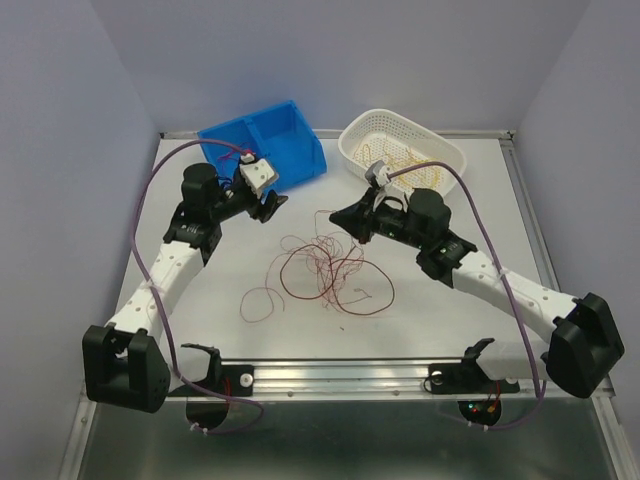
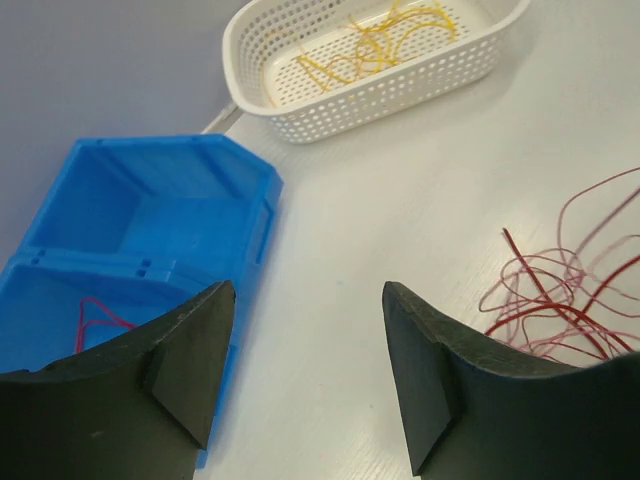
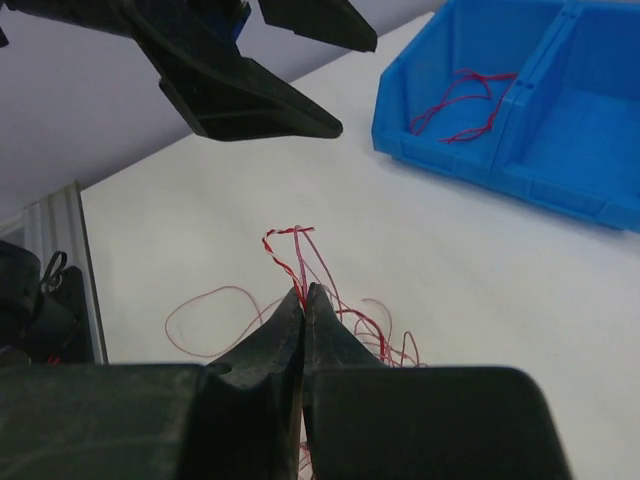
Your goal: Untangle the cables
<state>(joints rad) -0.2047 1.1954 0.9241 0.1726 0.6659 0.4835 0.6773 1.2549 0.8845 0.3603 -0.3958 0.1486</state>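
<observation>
A tangle of dark red cables (image 1: 325, 270) lies in loose loops on the white table's middle; it also shows in the left wrist view (image 2: 560, 300). My right gripper (image 3: 305, 295) is shut on a twisted red cable (image 3: 285, 250) that sticks out past its tips, at the top of the tangle (image 1: 338, 215). My left gripper (image 2: 305, 300) is open and empty, above the table beside the blue bin (image 1: 265, 145), left of the tangle. One red cable (image 3: 460, 100) lies in the bin. Yellow cables (image 2: 370, 40) lie in the white basket (image 1: 400, 150).
The blue bin (image 2: 140, 230) stands at the back left, the white perforated basket (image 2: 400, 90) at the back right. Grey walls close the table on three sides. A metal rail (image 1: 340, 375) runs along the near edge between the arm bases.
</observation>
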